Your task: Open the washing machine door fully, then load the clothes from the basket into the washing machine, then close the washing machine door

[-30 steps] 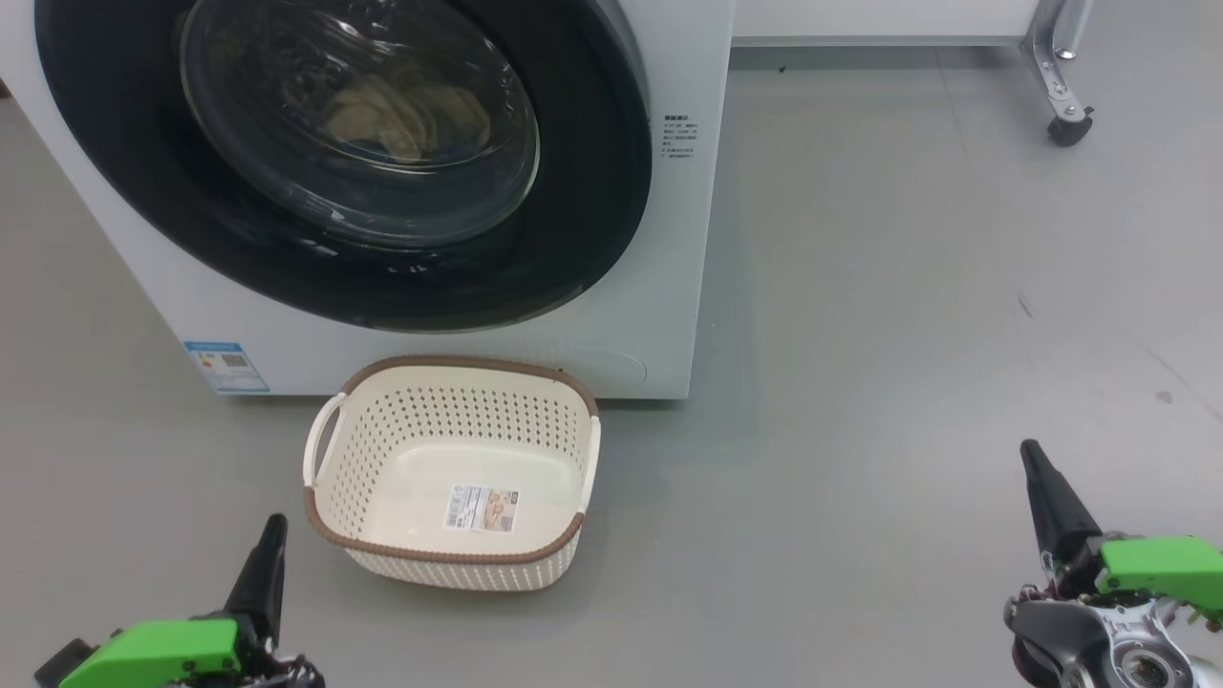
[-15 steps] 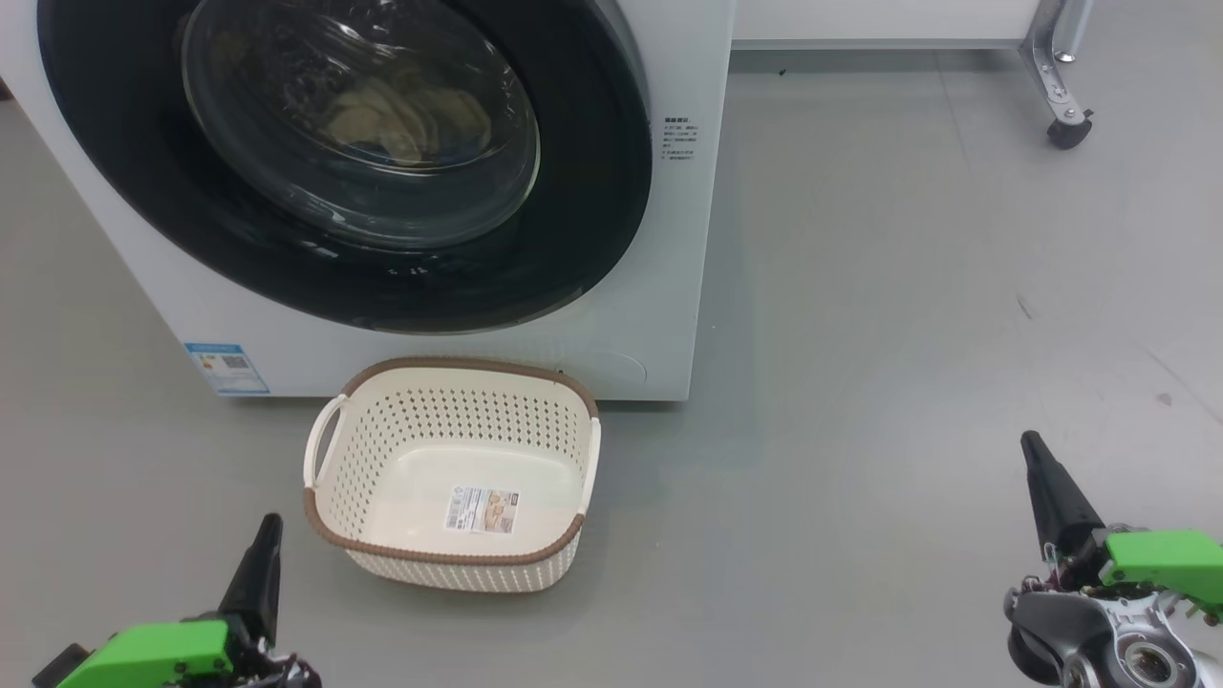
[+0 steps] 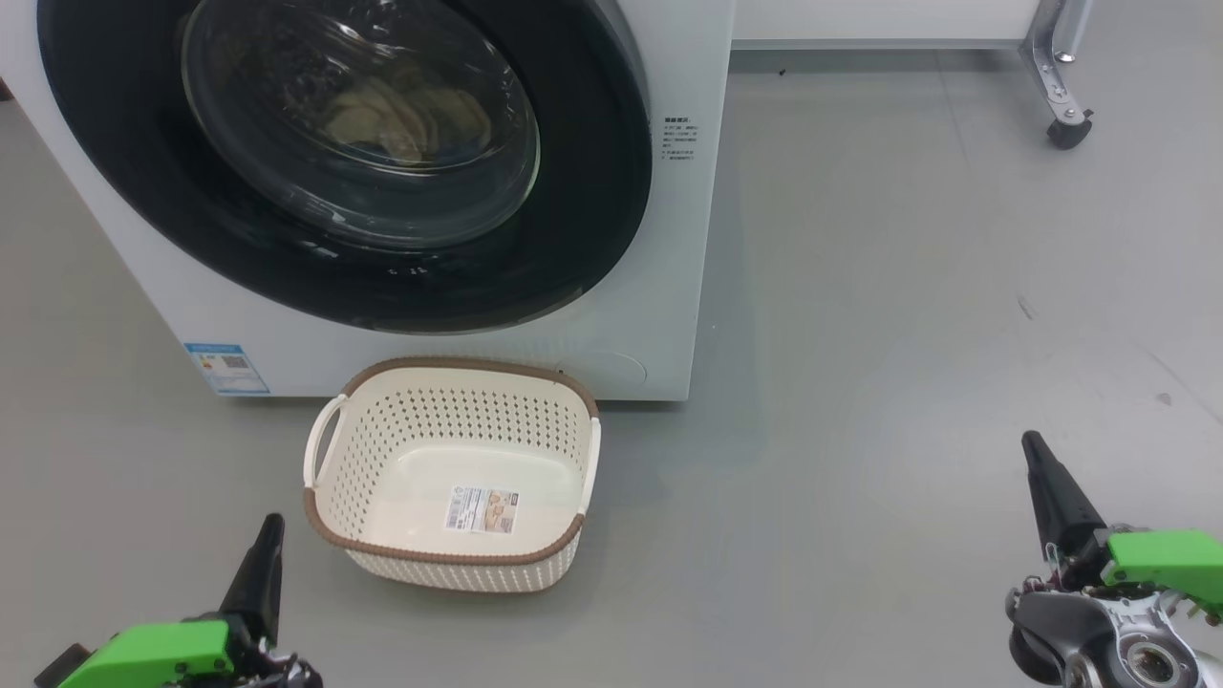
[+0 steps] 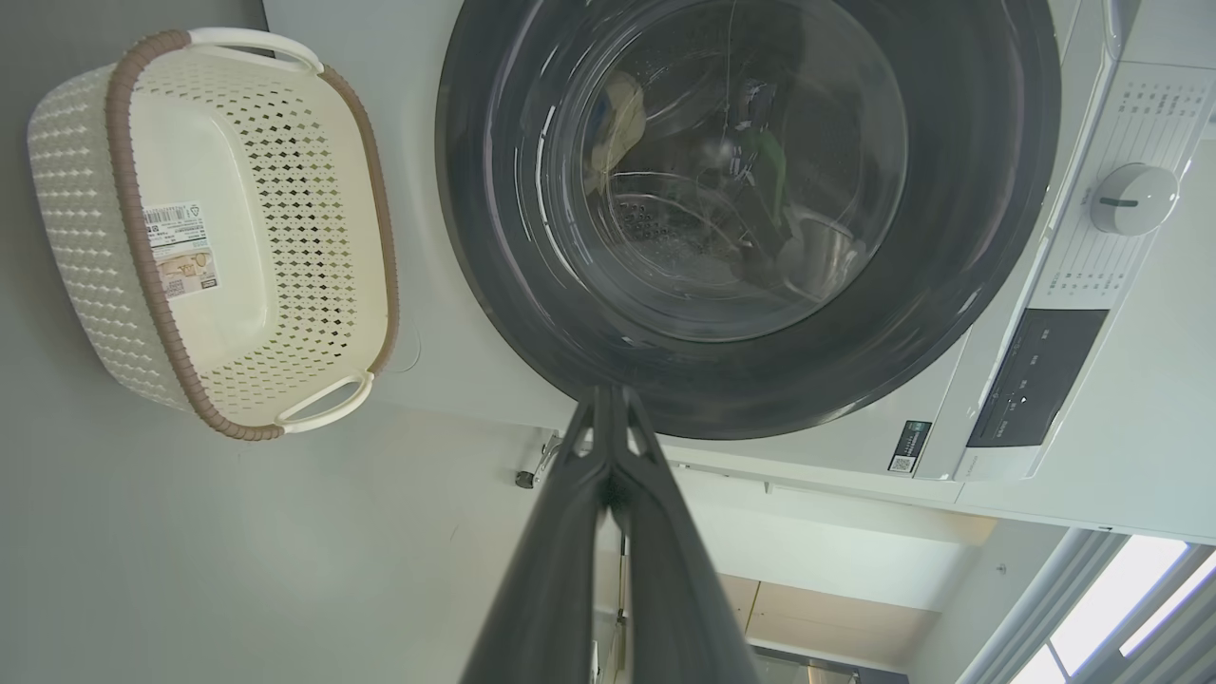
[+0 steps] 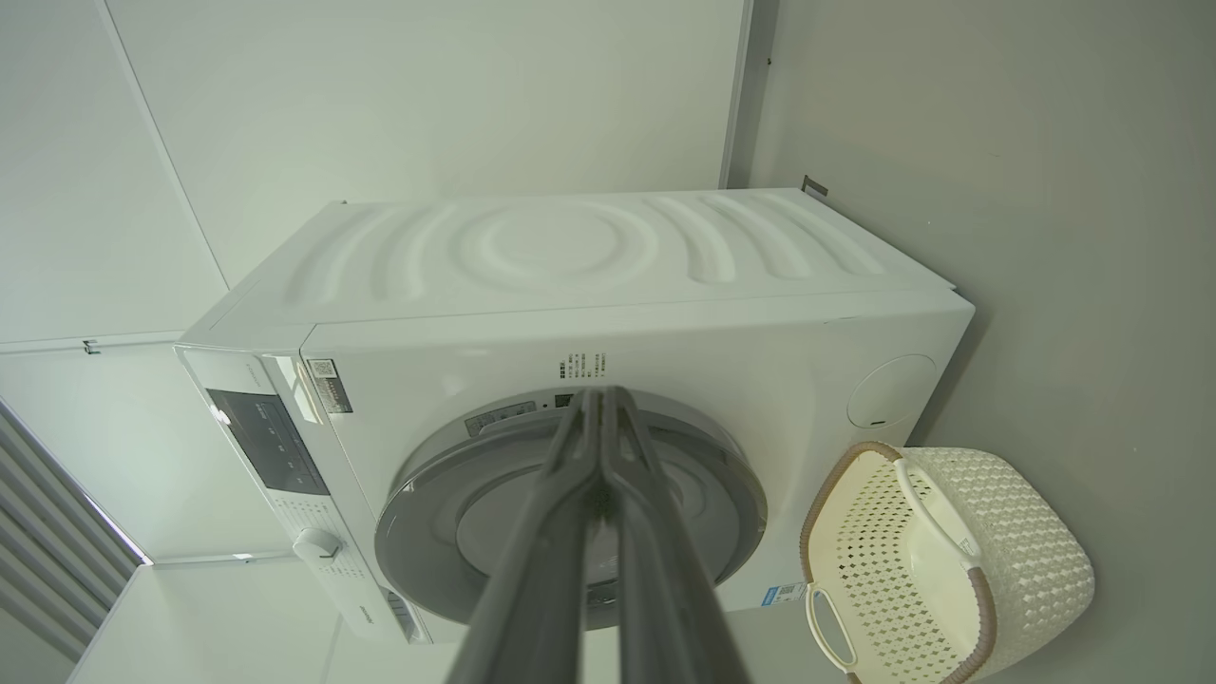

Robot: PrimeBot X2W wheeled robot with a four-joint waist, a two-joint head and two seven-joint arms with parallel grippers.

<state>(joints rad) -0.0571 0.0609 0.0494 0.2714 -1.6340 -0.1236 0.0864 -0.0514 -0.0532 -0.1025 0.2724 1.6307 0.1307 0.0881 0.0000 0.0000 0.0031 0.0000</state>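
The washing machine (image 3: 690, 239) stands on the grey floor (image 3: 908, 334) with its front facing the robot, and its round black-framed door (image 3: 597, 191) lies shut against that front, the glass bowl (image 3: 363, 124) bulging outward. Behind the glass the pale clothes (image 3: 401, 115) lie in a heap inside the drum. The basket (image 3: 459, 571) sits upright on the floor just in front of the machine, below the lower part of the door, its mouth facing up and its far rim just beside the machine's base. Its long axis runs left to right, parallel to the machine's front, with the white handles (image 3: 322, 435) at the two short ends, and a label sticker (image 3: 484, 508) shows on its bare bottom. The left end effector (image 3: 270, 526) hangs low at the robot's left, near the basket's near left corner but apart from it, pointing toward the machine, with its two dark fingers (image 4: 556, 551) pressed together on nothing. The right end effector (image 3: 1032, 449) is well apart from the basket over the floor to the right, its fingers (image 5: 541, 551) likewise together and holding nothing. To the right of machine and basket a wide stretch of floor lies open, bounded at the far right by a metal leg on a caster (image 3: 1068, 126). On the left, the floor between the machine's slanted edge and the head view's border is much narrower.
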